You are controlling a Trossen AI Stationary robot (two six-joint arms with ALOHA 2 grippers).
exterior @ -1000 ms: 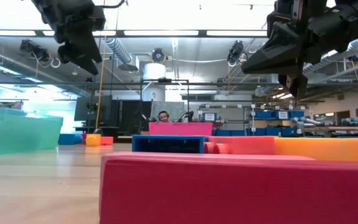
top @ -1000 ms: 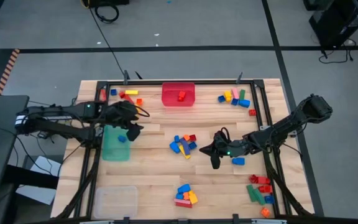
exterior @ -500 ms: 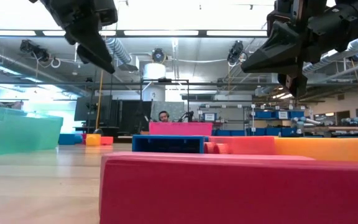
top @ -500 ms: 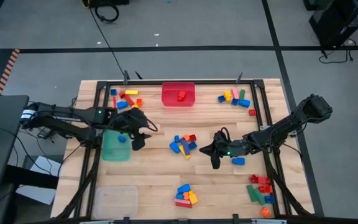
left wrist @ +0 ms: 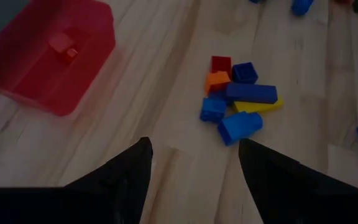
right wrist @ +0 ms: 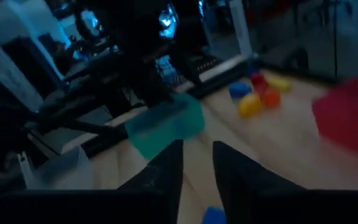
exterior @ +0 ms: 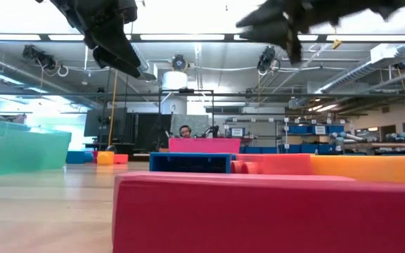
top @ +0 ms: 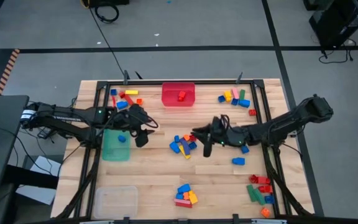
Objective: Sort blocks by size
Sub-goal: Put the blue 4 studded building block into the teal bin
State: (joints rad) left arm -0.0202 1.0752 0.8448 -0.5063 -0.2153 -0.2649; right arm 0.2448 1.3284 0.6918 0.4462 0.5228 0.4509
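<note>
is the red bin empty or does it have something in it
Not empty: the red bin holds one small red block, seen from above and in the left wrist view.

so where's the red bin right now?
High view: the red bin sits at the table's far edge, centre, one red block inside, between two loose block clusters.

Foreground: wide red block (exterior: pixel 259 214), filling the lower frame
Behind red block: blue block (exterior: pixel 190 162), orange bar (exterior: pixel 371 169)
Far left of red block: green bin (exterior: pixel 20 146)
Above: two dark grippers, possibly blurred by motion
</note>
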